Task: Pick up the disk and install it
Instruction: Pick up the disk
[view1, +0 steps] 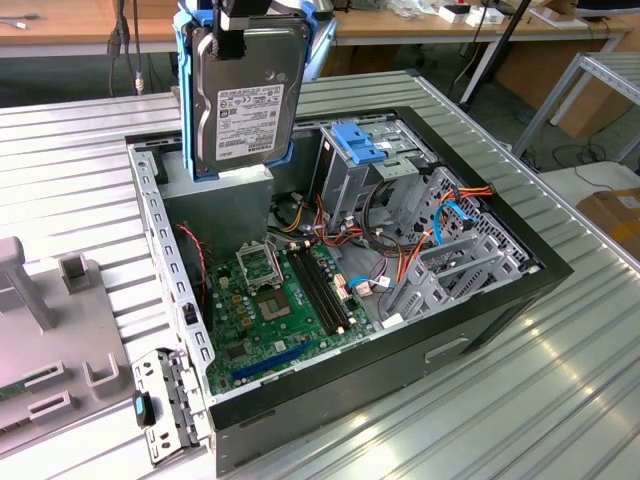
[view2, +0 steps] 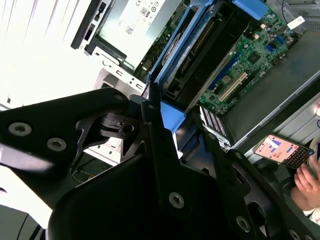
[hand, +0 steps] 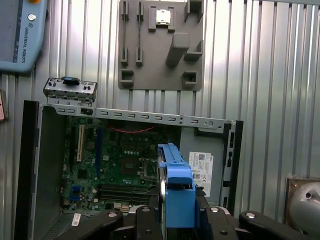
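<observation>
Disk (view1: 245, 95) hangs upright in jaws, clear above open case (view1: 380, 400).

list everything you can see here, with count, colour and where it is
disk: one, dark grey, white label, blue bracket; held upright above the open case
computer case: one, black, open, on the table
circuit board: one, green, on the case floor
power supply: one, grey, white label; inside the case
latch: one, blue, atop the metal cage
cables: several, red, orange, blue; beside the cage
tray: one, grey, on the table beside the case
table: one, ribbed silver
phone: one, lit screen, by a person's hand
hand: one, black, shut on the disk's bracket
</observation>
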